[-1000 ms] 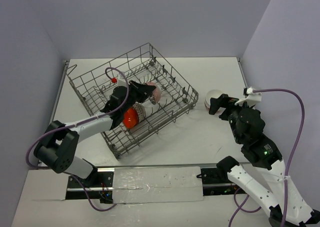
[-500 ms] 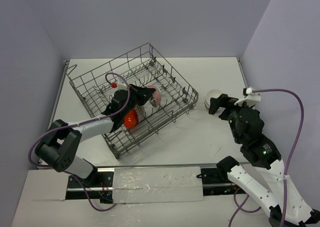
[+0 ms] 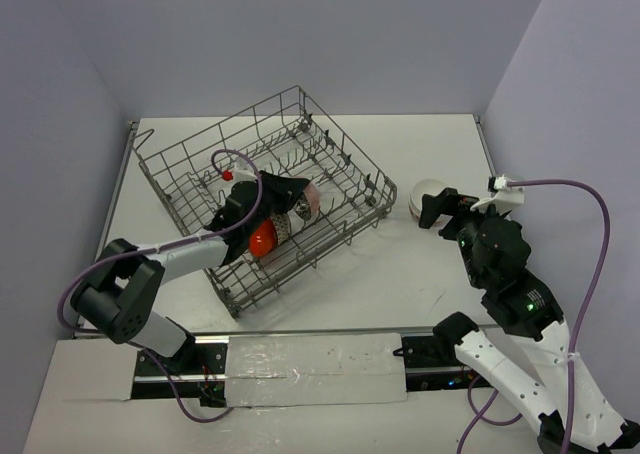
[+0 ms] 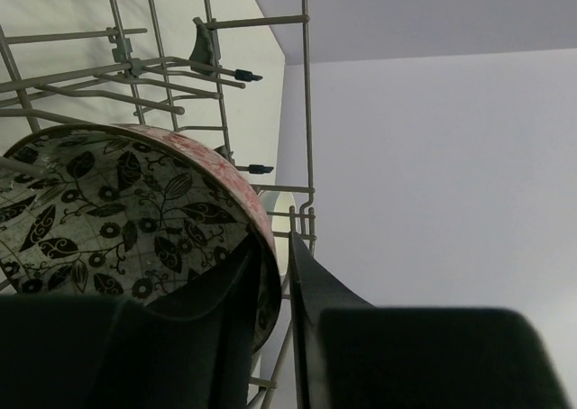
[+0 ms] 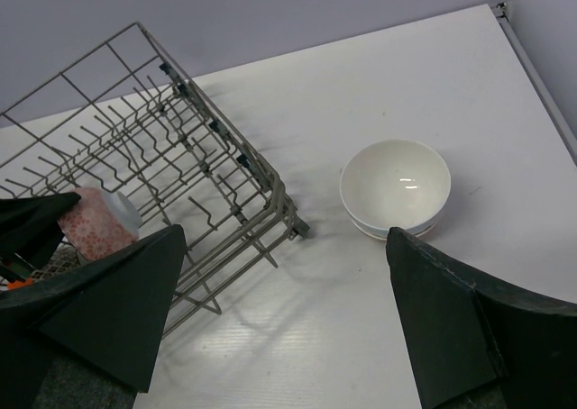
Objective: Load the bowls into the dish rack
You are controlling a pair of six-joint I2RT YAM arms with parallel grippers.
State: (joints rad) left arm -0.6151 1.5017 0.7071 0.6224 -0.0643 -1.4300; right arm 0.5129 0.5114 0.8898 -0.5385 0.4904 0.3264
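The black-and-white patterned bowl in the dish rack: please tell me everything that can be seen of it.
The patterned bowl is small and round, seemingly glazed ceramic: white inside with black leaves and flowers, mottled red outside. It stands on edge among the wires of the dish rack. The left gripper has its fingers either side of the rim, one inside, one outside; whether they grip is unclear.

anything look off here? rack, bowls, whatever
Nothing spilled or broken. The dish rack sits skewed, diagonal on the table. Two stacked white bowls are outside it, on the table to its right. In the rack the patterned bowl stands on edge, left gripper straddling its rim; an orange bowl sits beside it.
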